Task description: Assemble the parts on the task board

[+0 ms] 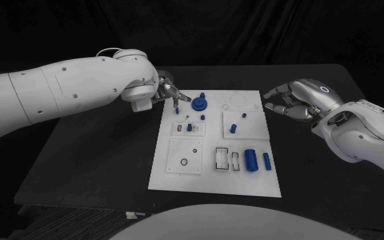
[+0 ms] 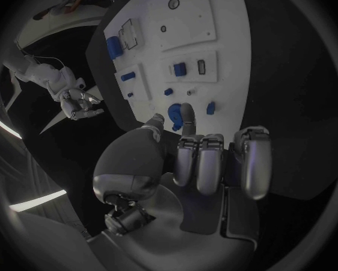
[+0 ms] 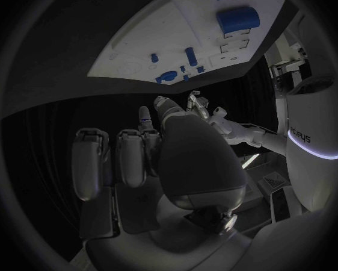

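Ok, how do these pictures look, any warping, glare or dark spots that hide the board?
Head view: straight, evenly lit, the task board bright against the black table, no glare. Left wrist view: fisheye bends the board's edges, with a dark rim round the circle; the left hand fills the middle. Right wrist view: the same bending, and the right hand is in shade.

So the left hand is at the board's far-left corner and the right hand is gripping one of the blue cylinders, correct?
Not quite. The left hand is at the far-left corner of the task board, but the right hand holds nothing: the head view shows it hovering off the board's right edge, while the blue cylinders lie in the near-right area.
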`<state>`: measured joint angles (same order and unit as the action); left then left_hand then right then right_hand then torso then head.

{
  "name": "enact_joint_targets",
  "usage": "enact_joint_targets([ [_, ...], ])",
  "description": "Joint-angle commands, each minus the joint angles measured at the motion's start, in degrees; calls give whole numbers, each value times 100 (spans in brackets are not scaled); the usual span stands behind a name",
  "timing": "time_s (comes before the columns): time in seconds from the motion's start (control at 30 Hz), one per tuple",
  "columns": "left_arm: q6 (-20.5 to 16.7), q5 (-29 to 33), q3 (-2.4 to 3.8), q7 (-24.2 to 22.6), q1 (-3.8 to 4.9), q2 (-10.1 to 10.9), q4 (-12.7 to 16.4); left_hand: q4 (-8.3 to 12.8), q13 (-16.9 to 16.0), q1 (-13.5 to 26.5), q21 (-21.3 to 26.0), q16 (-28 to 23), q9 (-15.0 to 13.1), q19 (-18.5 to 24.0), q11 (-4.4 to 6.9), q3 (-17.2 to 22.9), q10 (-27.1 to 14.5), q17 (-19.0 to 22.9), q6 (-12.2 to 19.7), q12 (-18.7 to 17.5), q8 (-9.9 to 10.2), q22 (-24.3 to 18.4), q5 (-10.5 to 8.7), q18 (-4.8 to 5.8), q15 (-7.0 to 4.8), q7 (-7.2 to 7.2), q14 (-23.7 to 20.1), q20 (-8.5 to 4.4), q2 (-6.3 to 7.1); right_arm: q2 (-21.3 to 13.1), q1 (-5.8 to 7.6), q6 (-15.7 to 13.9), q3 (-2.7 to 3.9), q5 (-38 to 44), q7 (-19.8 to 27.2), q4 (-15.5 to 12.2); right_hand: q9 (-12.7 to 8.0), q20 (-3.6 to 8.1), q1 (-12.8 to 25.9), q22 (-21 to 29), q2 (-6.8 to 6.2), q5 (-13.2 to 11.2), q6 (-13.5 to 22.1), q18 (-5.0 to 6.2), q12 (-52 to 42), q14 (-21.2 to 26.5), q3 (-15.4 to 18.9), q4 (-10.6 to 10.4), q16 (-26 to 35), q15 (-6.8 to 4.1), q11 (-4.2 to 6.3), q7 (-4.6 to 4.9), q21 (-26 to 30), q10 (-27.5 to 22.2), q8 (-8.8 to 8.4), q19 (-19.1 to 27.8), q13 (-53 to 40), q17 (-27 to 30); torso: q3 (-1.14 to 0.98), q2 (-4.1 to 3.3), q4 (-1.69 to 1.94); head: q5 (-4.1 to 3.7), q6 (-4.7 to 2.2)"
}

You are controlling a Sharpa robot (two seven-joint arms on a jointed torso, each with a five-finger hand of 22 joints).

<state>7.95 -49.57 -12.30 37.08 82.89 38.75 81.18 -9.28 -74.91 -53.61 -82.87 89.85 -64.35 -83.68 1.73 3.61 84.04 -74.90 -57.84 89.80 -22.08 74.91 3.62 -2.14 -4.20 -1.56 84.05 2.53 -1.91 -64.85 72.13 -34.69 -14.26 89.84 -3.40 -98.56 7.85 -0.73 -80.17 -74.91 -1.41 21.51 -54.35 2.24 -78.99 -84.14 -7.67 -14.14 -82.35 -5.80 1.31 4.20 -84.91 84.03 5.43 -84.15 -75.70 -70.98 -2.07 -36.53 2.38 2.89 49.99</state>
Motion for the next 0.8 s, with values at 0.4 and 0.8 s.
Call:
enact_joint_targets([
  [0.4, 343, -89, 0, -332, 45, -321, -938, 51, -1509, -280, 71, 15, -124, 14, -27, -70, 596, -1510, 370, 20, 178, 966, 5, -35, 11, -89, 595, -21, -95, 34, -26, 33, 3, 18, -56, 39, -8, -35, -24, -1332, -2, 34, -6, -90, 30, -284, -41, -10, 22, 38, -37, 19, 19, 204, -26, -316, 210, 2, 24, -7, -2, 20, 1],
  [0.8, 615, -90, 0, -643, -234, -593, -1535, 97, -1509, -429, 84, 15, 52, 15, -135, -149, 596, -1510, 589, 20, 546, 985, 72, -34, 103, -210, 595, 59, -87, 44, -57, 64, 4, -29, -40, 27, -10, -36, -23, -1330, 0, 36, -9, -88, 35, -284, -45, -12, 22, 39, -35, 18, 26, 201, -27, -313, 218, 3, 17, 1, -19, 54, 1],
])
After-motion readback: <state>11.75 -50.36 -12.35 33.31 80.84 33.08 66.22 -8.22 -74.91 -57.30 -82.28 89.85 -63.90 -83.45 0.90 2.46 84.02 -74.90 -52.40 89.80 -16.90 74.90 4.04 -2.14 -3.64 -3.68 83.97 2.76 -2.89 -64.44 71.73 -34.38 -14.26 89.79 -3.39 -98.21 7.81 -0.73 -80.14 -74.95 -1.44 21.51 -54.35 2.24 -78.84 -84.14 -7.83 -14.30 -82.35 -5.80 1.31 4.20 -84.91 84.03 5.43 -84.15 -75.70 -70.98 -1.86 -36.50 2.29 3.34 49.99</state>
